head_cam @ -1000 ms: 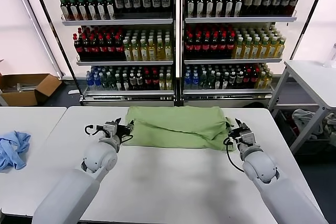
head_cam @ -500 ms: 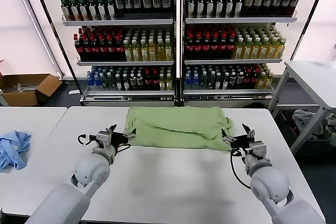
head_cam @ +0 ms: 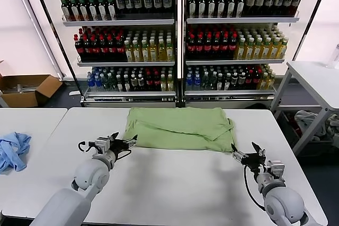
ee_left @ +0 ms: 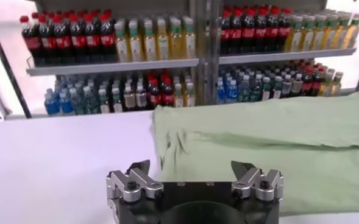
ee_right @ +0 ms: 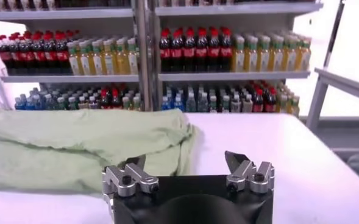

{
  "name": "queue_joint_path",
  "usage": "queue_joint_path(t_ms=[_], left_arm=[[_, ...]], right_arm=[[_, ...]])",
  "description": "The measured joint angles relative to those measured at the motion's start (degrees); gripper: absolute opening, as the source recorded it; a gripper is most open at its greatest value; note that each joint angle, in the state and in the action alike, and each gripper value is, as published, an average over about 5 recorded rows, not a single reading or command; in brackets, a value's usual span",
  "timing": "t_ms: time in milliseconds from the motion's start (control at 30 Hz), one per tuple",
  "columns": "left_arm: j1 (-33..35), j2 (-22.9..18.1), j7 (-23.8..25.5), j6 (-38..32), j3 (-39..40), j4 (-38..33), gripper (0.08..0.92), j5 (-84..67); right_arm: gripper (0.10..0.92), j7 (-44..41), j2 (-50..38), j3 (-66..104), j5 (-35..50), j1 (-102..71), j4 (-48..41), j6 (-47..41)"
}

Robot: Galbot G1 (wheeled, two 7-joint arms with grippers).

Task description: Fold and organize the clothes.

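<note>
Jaws stand wide and empty on both grippers. Head view: left gripper [head_cam: 128,141] and right gripper [head_cam: 244,155] flank the folded shirt [head_cam: 179,128] on the desk [head_cam: 169,183]; the next fold wants level, matched grasps. Left wrist view: shirt [ee_left: 270,146] just ahead. Right wrist view: shirt [ee_right: 75,149] likewise. Bottle labels unreadable.

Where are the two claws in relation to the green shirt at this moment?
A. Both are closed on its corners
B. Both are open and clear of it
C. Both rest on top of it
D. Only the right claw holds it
B: the left claw and right claw are open and empty, just clear of the green shirt.
</note>
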Motion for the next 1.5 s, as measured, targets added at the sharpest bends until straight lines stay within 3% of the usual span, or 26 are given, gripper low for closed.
queue_joint_path(t_ms=[200,467,900,1233,1367,1500], left_arm=[[-0.30,-0.89,0.26,-0.39,-0.09,2.80,0.822,-0.25],[-0.05,-1.35,0.31,-0.83,-0.36,4.92,0.698,-0.41],[-0.23,-1.93,0.56,-1.35,-0.22,6.71,0.506,-0.11],[0.29,-1.42,1.23,-1.38,0.39,6.39,0.227,-0.06],[0.50,-1.17,1.44,-1.35,0.67,5.83,0.125,0.11],[0.67,-0.94,1.40,-1.16,0.92,5.06,0.098,0.28]], right_arm=[[0.738,-0.34,0.94,-0.98,0.07,1.02,-1.31,0.49],[0.693,-1.00,2.01,-2.75,-0.69,2.64,-2.19,0.68],[0.424,-1.22,3.56,-6.57,-3.99,5.84,-6.29,0.07],[0.145,-1.07,3.52,-7.55,-5.55,6.80,-7.30,-0.02],[0.111,-0.92,3.69,-7.81,-6.18,6.87,-7.19,-0.02],[0.111,-0.91,3.53,-7.84,-6.52,6.78,-6.88,-0.04]])
